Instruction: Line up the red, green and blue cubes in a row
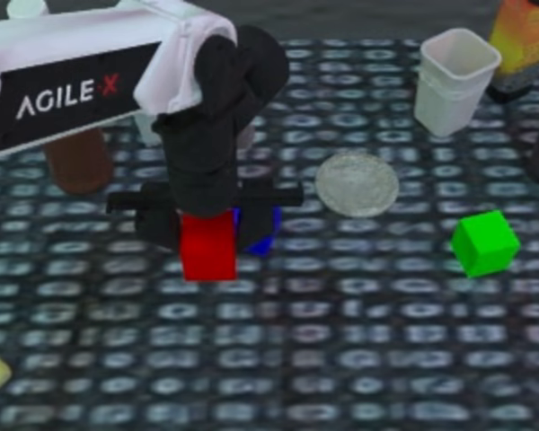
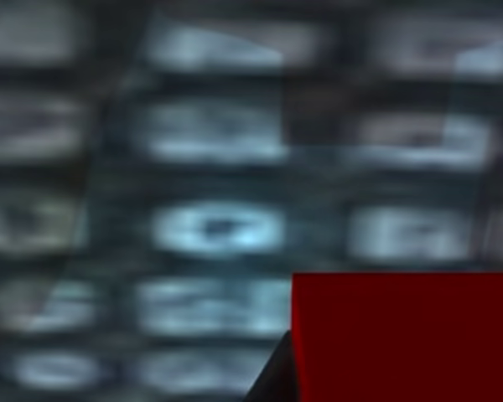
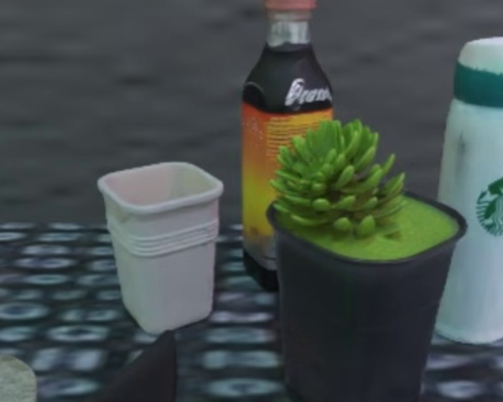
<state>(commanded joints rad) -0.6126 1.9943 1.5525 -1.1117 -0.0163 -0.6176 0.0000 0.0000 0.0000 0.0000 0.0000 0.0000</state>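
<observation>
Holding red cube (image 1: 207, 247) beside blue cube (image 1: 256, 232)

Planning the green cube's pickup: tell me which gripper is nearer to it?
Right, probably: it is out of the top view past the right edge, on the green cube's side. The left gripper is at the red cube.
</observation>
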